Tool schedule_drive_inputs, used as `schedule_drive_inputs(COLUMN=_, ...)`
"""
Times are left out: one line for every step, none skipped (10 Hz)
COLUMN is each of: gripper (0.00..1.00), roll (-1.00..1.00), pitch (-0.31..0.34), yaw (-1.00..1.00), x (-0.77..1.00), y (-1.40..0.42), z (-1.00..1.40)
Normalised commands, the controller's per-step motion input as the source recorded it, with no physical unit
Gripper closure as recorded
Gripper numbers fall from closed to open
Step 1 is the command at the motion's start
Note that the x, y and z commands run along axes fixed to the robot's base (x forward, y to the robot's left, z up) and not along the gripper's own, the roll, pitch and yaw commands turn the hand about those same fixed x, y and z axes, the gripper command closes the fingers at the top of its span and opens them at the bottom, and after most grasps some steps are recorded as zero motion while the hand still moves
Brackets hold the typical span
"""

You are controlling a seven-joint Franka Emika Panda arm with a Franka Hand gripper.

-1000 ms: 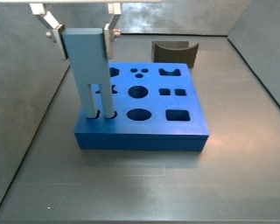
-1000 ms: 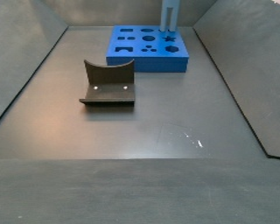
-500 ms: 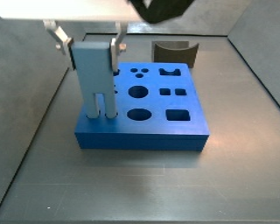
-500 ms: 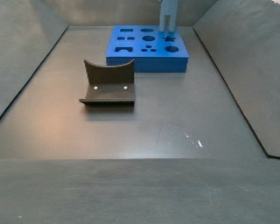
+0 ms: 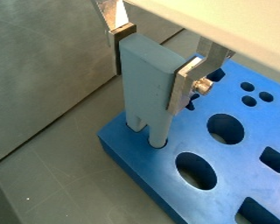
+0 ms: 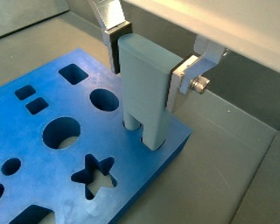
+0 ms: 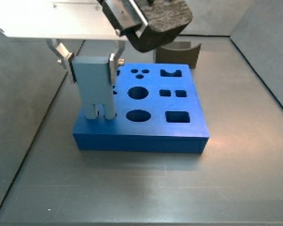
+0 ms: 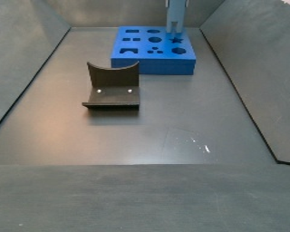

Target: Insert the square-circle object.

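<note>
The square-circle object (image 7: 95, 84) is a tall grey-blue slab with two prongs at its foot. It stands upright at the corner of the blue block (image 7: 156, 119), and both prongs are sunk into the block's holes. My gripper (image 7: 92, 56) is shut on the slab's upper part, one finger on each side. Both wrist views show the slab (image 5: 149, 79) (image 6: 149, 92) between the silver fingers of the gripper (image 5: 154, 63) (image 6: 146, 61), with the prongs entering the block (image 5: 230, 171) (image 6: 43, 131). In a side view the slab (image 8: 177, 18) rises from the block (image 8: 154, 53).
The blue block has several other cut-out holes: round, square, star-shaped. The dark fixture (image 8: 111, 88) stands on the grey floor away from the block and also shows behind it (image 7: 176, 53). Sloping grey walls enclose the floor.
My gripper has come down with the slab. The prongs have sunk deeper into the block's holes, and the slab's top stands lower than before.
</note>
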Motion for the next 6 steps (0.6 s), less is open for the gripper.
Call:
schedule_drive_inputs(gripper=1.00, roll=0.04, pitch=0.000, yaw=0.00, x=0.14, y=0.00, z=-0.58)
schedule_drive_inputs(gripper=1.00, roll=0.02, pitch=0.000, yaw=0.00, x=0.11, y=0.00, z=-0.67)
schedule_drive_inputs(gripper=1.00, roll=0.00, pitch=0.000, yaw=0.00, x=0.13, y=0.00, z=-0.54)
schedule_drive_inputs(gripper=1.00, roll=-0.07, pitch=0.013, yaw=-0.01, x=0.12, y=0.00, z=-0.33)
schedule_drive_inputs(gripper=1.00, roll=0.00, pitch=0.019, yaw=0.00, x=0.05, y=0.00, z=-0.02)
schedule_drive_inputs(gripper=1.00, roll=0.00, pitch=0.023, yaw=0.00, x=0.00, y=0.00, z=0.00)
